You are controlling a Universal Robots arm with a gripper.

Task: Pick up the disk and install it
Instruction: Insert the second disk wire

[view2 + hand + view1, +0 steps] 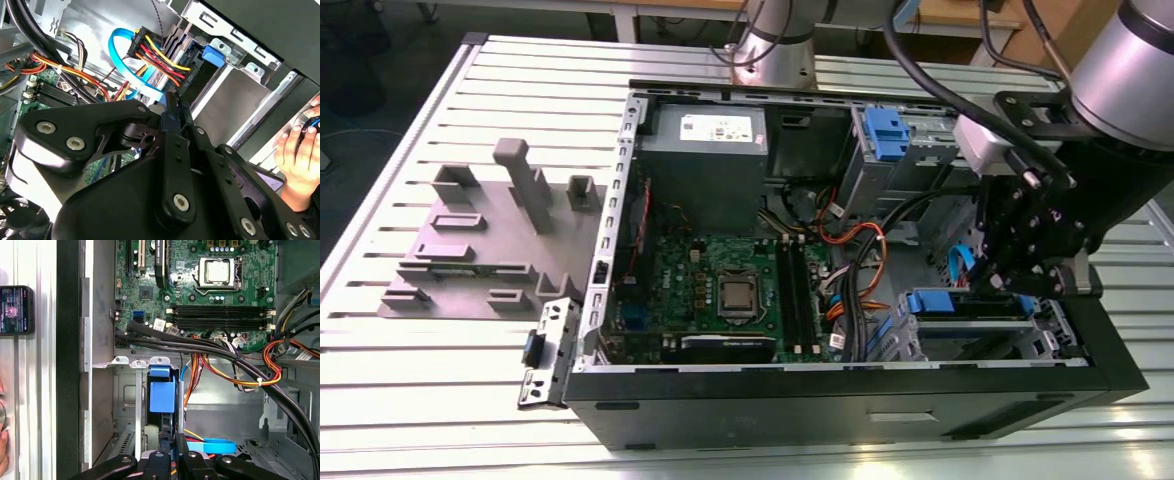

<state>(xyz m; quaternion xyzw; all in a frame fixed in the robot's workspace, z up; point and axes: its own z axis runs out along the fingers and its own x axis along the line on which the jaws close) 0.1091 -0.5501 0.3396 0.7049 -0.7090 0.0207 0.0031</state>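
The disk sits in the drive bay at the near right corner of the open computer case in the exterior view, its blue frame showing. The gripper hangs just above it; its fingers are nearly together. A person's hand rests beside the case.

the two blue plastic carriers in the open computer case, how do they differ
The blue plastic carrier by the gripper stands on edge in the low drive cage beneath the gripper; the blue plastic carrier in the upper bay stands on edge, far from it, beside the grey power supply box. Both are blue and seated in metal bays.
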